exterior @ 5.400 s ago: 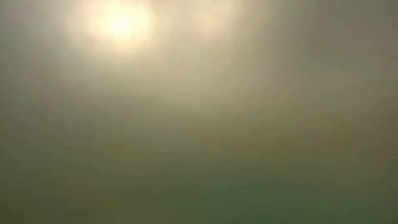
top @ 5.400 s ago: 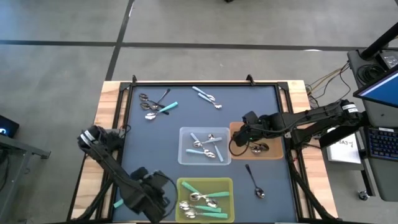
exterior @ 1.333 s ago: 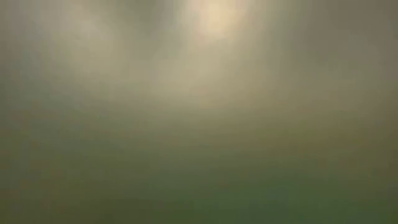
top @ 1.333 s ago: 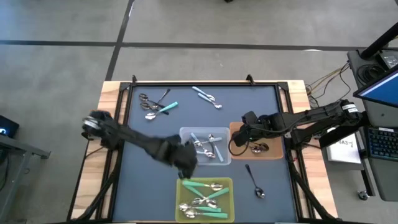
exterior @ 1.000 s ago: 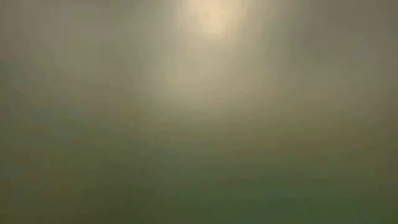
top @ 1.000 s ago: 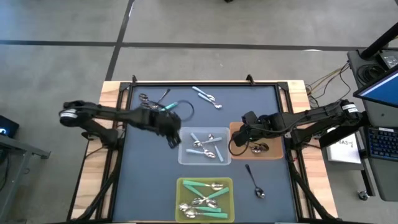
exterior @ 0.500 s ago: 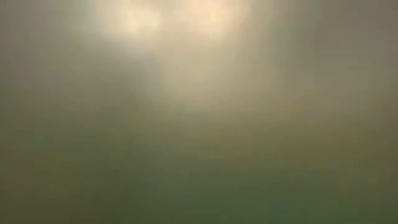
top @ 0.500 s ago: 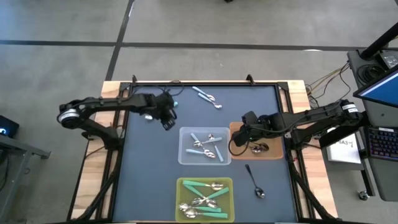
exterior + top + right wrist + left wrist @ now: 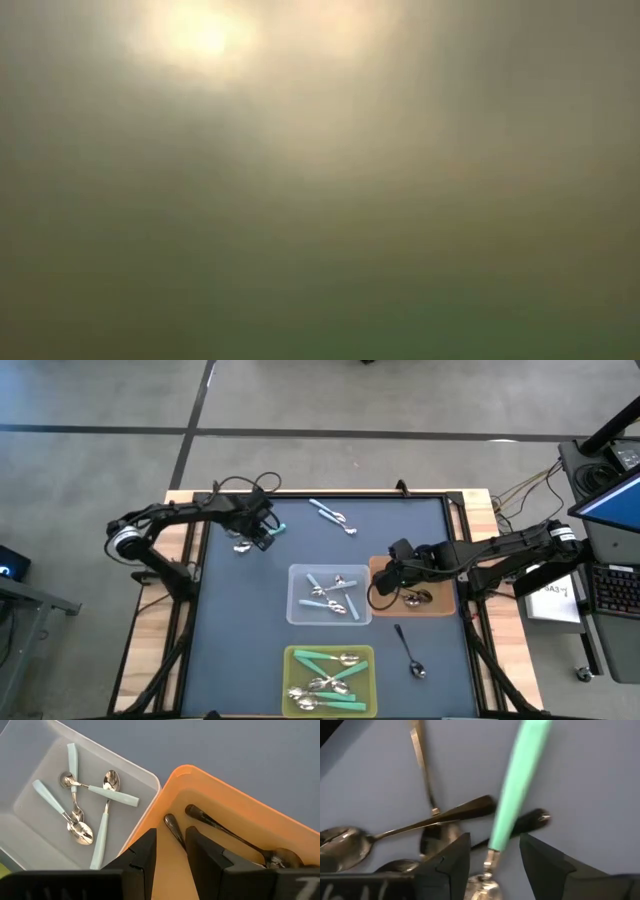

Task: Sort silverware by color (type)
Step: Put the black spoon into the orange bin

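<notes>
I see my left gripper (image 9: pixel 263 532) at the table's (image 9: pixel 240 630) far left corner, fingers part open either side of a teal-handled spoon (image 9: pixel 512 795) lying among dark-handled spoons (image 9: pixel 420 822), not gripping it. My right gripper (image 9: pixel 383 588) hangs over the brown bin's (image 9: pixel 220 800) edge, fingers a little apart, holding nothing. Light blue spoons (image 9: pixel 328 596) lie in the clear bin (image 9: pixel 300 615), teal ones (image 9: pixel 330 678) in the yellow-green bin (image 9: pixel 292 660). One dark spoon (image 9: pixel 409 650) lies loose. No writing is legible; the low view is blank haze.
</notes>
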